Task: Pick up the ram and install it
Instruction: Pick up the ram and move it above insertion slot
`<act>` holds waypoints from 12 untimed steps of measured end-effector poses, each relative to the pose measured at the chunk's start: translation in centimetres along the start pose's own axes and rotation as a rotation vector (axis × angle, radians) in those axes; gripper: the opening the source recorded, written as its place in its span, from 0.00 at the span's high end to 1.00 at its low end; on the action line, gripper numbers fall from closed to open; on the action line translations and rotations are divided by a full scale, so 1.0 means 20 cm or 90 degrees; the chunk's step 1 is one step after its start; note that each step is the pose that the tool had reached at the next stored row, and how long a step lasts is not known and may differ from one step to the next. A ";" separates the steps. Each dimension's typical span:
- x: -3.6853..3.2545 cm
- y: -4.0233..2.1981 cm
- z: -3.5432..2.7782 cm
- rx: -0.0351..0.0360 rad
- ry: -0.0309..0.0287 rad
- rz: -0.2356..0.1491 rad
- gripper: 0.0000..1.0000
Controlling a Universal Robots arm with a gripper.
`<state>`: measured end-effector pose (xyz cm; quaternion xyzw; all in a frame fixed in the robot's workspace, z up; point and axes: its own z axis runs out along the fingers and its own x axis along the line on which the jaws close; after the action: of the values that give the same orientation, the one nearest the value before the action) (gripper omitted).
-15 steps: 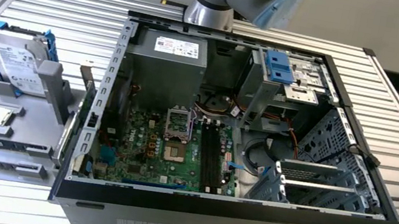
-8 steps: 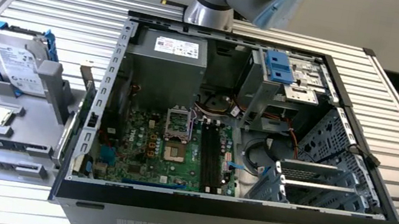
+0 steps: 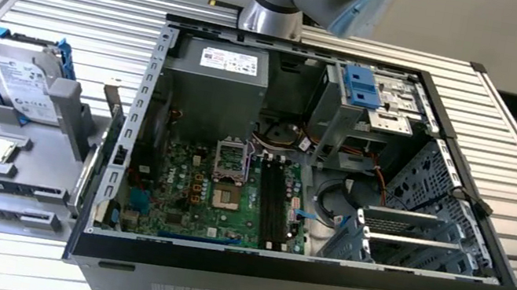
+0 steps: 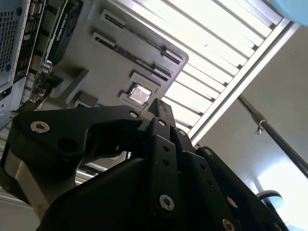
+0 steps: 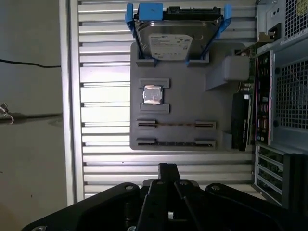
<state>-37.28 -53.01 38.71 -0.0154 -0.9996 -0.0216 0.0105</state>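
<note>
Overhead, the first wrist view shows the ram (image 5: 175, 143) in its tray (image 5: 192, 106) — gripper (image 5: 166, 166) closed, empty.

Slatted aluminium table (image 3: 90, 15), ribs running its length, grey moulded parts holder (image 3: 41, 167) lying flat on it at the exterior view's left, open tower computer case (image 3: 300, 268) on its side just beside the holder, robot arm's base (image 3: 270, 18) rising behind the case

Ram (image 5: 175, 143) — thin dark stick, lying in grey tray (image 5: 192, 98) slot
</note>
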 end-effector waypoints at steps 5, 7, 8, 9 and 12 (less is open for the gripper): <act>0.000 0.000 0.000 -0.0003 -0.0125 -0.007 1.00; 0.000 0.000 0.000 -0.0006 -0.0276 -0.016 1.00; 0.000 0.000 0.000 -0.0006 -0.0308 -0.023 1.00; 0.000 0.000 0.000 -0.0007 -0.0305 -0.034 1.00; 0.000 0.000 0.000 -0.0007 -0.0289 -0.069 1.00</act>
<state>-37.29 -53.00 38.72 0.0382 -0.9989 -0.0224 -0.0134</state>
